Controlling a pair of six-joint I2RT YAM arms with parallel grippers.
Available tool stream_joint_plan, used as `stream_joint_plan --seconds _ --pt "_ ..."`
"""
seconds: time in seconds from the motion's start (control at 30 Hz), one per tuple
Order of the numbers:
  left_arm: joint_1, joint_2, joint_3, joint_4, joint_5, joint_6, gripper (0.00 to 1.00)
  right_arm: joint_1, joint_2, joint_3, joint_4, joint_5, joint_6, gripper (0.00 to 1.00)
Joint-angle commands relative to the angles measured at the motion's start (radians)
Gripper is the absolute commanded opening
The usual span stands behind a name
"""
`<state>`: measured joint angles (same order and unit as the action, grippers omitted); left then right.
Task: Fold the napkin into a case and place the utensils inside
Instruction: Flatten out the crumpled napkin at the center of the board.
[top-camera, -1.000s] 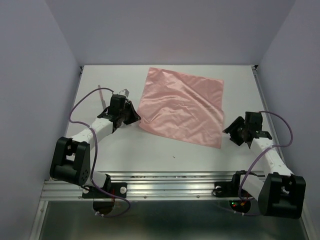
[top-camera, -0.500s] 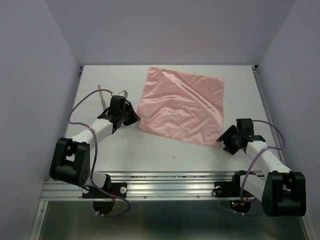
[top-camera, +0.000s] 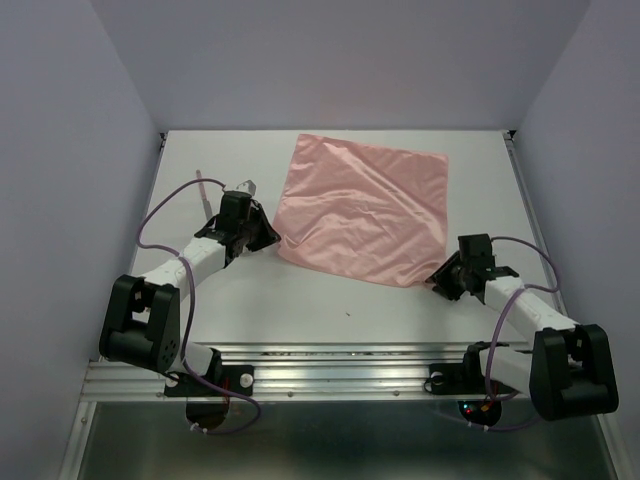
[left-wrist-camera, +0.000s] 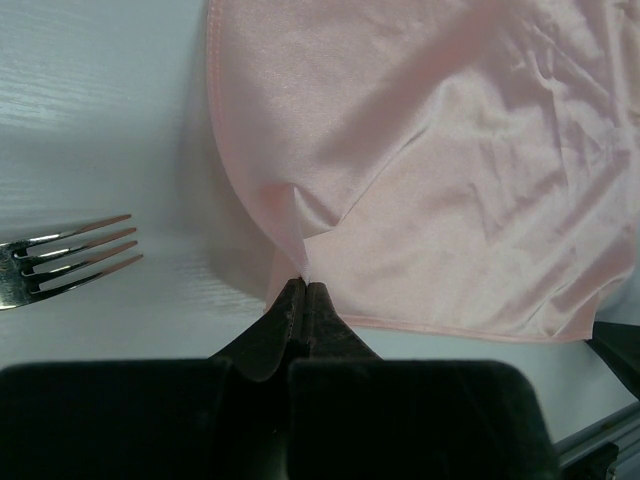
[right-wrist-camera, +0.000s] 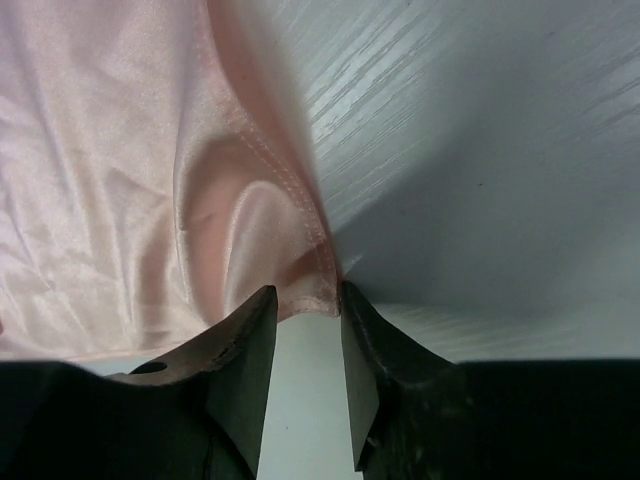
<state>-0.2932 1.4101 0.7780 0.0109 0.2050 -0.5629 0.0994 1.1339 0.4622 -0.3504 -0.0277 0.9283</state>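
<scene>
Since a second ago your right gripper (top-camera: 437, 281) has swung in from the right side of the table (top-camera: 300, 300) to the near right corner of the napkin (top-camera: 365, 210), and that corner has been nudged slightly inward; your left gripper (left-wrist-camera: 303, 292) has not moved; it sits at the napkin's near left corner with its fingers pressed together on a small pinch of the cloth, which rises in a little peak from the tabletop into the closed tips; on the right wrist view you can see the two fingers (right-wrist-camera: 250, 340) standing apart, the hemmed corner of the cloth lying right at their tips and curling up between them, with bare table showing in the gap below; they are not clamped on it; the napkin itself lies spread and wrinkled, a salmon-pink square turned a little askew, in the middle of the far half of the table; the fork (left-wrist-camera: 70, 262) rests flat on the table to the left of the left gripper, tines pointing toward the cloth but apart from it; from above, the thin utensils (top-camera: 205, 190) show just beyond the left gripper, too slender for you to tell apart.
</scene>
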Motion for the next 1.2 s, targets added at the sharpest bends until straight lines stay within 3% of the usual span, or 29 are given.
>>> stream_joint_plan --seconds 0.0,0.23,0.53,0.63,0.67,0.8,0.9,1.17 --pt "-0.003 -0.028 0.010 0.018 -0.003 0.012 0.00 0.006 -0.008 -0.010 0.005 0.075 0.018 0.35" --pt "-0.003 -0.023 0.009 0.018 0.000 0.017 0.00 0.006 -0.056 -0.014 0.008 0.098 0.014 0.02" --pt "-0.003 -0.028 0.010 0.017 0.027 0.009 0.00 0.006 -0.197 0.030 -0.122 0.254 0.007 0.01" --pt "-0.003 -0.023 0.012 0.015 0.019 0.015 0.00 0.006 -0.227 0.026 -0.154 0.235 0.004 0.01" --pt "-0.001 -0.022 0.012 0.015 0.020 0.017 0.00 0.006 -0.227 0.021 -0.153 0.220 0.003 0.01" --pt "-0.004 -0.011 0.012 0.027 0.048 0.011 0.00 0.006 -0.229 -0.029 -0.134 0.167 0.041 0.35" --pt "-0.003 -0.010 0.010 0.031 0.051 0.009 0.00 0.006 -0.223 -0.046 -0.134 0.170 0.052 0.47" --pt "-0.003 0.000 0.014 0.024 0.039 0.017 0.00 0.016 -0.091 -0.053 -0.061 0.130 0.001 0.49"
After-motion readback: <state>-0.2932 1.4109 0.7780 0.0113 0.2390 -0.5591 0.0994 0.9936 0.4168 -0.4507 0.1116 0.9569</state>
